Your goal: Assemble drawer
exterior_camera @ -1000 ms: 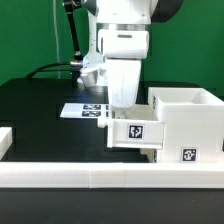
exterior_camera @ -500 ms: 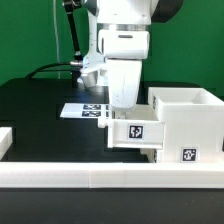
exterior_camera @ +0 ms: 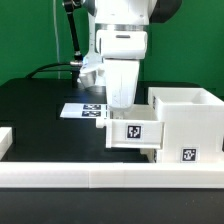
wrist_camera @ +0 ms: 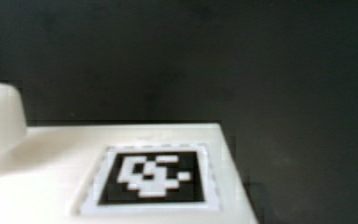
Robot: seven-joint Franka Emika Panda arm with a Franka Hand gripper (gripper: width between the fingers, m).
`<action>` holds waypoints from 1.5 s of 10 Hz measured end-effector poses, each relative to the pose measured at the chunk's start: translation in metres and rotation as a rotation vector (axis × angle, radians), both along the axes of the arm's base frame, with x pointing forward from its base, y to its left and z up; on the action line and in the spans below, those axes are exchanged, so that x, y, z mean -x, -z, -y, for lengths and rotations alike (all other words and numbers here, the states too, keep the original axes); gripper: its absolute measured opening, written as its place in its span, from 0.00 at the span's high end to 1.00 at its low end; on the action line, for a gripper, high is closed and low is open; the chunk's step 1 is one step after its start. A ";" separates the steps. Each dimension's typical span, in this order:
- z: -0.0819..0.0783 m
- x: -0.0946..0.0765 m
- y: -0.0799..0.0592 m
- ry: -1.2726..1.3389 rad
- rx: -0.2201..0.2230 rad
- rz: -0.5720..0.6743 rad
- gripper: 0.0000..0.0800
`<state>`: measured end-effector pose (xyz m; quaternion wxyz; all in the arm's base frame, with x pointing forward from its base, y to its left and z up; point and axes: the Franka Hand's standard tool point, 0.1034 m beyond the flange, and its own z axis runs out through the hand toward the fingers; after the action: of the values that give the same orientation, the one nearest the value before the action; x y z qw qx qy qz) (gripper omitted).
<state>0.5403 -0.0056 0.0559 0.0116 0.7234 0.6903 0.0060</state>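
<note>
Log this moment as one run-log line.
step: drawer assembly | claw: over small tray, grip hidden | tray: at housing front, tag visible | marker board: behind

arm (exterior_camera: 122, 50) | about still | tray (exterior_camera: 136, 133) unmoved

Green backdrop wall (exterior_camera: 30, 40) behind black tabletop (exterior_camera: 40, 105) — long white border rail (exterior_camera: 90, 178) along near edge, black cable (exterior_camera: 52, 68) trailing at rear.
</note>
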 end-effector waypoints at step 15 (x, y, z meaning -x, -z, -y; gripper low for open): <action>0.000 0.002 0.003 -0.080 0.008 0.009 0.95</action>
<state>0.5382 -0.0055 0.0532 0.0173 0.6952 0.7186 0.0071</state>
